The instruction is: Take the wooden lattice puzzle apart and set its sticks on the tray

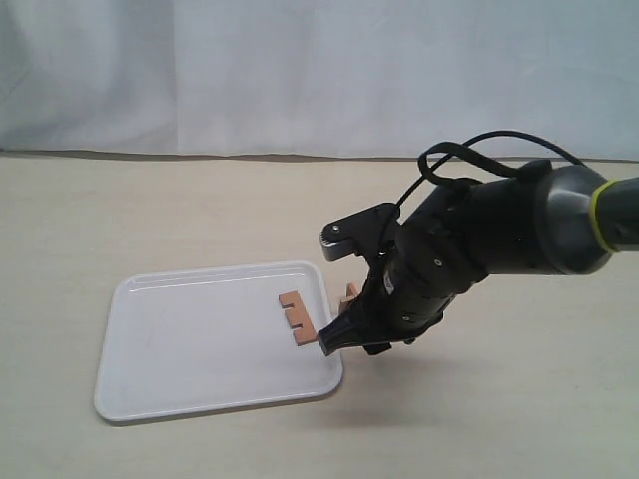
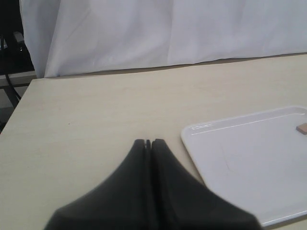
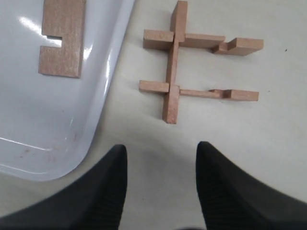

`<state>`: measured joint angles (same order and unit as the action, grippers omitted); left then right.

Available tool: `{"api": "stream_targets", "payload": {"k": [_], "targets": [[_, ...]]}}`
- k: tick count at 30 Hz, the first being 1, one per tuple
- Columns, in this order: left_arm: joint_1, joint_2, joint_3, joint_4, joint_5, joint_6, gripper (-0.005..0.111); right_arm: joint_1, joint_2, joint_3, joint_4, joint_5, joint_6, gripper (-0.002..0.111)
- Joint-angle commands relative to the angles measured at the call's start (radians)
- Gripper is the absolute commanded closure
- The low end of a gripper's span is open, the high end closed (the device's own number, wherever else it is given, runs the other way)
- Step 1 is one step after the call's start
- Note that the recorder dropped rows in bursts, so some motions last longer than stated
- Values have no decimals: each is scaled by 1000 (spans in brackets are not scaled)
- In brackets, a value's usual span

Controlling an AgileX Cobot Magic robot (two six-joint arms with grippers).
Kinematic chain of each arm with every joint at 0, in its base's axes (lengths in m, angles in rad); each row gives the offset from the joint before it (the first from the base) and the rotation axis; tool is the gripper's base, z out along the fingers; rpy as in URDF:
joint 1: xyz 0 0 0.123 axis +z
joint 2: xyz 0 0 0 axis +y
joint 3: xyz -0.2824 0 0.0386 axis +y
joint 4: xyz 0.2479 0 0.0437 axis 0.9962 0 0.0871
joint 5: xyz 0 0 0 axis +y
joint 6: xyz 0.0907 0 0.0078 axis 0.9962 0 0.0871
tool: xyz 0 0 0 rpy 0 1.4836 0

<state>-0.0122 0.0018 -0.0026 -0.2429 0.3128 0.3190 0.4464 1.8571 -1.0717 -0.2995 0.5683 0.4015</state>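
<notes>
We see the right gripper [image 3: 160,149] hanging over the table [image 3: 259,158] just beside the tray [image 3: 43,139], its jaws partly open with nothing between them. Ahead of its fingertips lies the puzzle [image 3: 173,64], on the table, close to the tray's rim but apart from it. It is three pieces joined: one crosses two parallel ones, and each of those two shows an open notch near its other end. One loose stick [image 3: 62,38] lies flat on the tray, near the rim on the puzzle's side, its notched edge turned toward the tray's middle. From the exterior view the right gripper hides most of the puzzle. The left gripper [image 2: 147,143] hangs over bare table near a tray corner, its jaws pressed together on nothing.
</notes>
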Motion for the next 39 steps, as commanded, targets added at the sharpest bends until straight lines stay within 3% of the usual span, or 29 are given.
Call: {"api": "stream_targets", "payload": {"k": [1, 35, 37, 39], "targets": [[3, -2, 3, -2, -5, -1, 107, -5, 18, 2, 1, -31, -13, 64], [3, -2, 3, -2, -5, -1, 107, -31, 101, 2, -23, -129, 84, 65], [3, -2, 3, -2, -5, -1, 107, -31, 101, 2, -30, -129, 84, 70], [3, -2, 3, -2, -5, -1, 107, -31, 101, 2, -34, -130, 84, 83]]}}
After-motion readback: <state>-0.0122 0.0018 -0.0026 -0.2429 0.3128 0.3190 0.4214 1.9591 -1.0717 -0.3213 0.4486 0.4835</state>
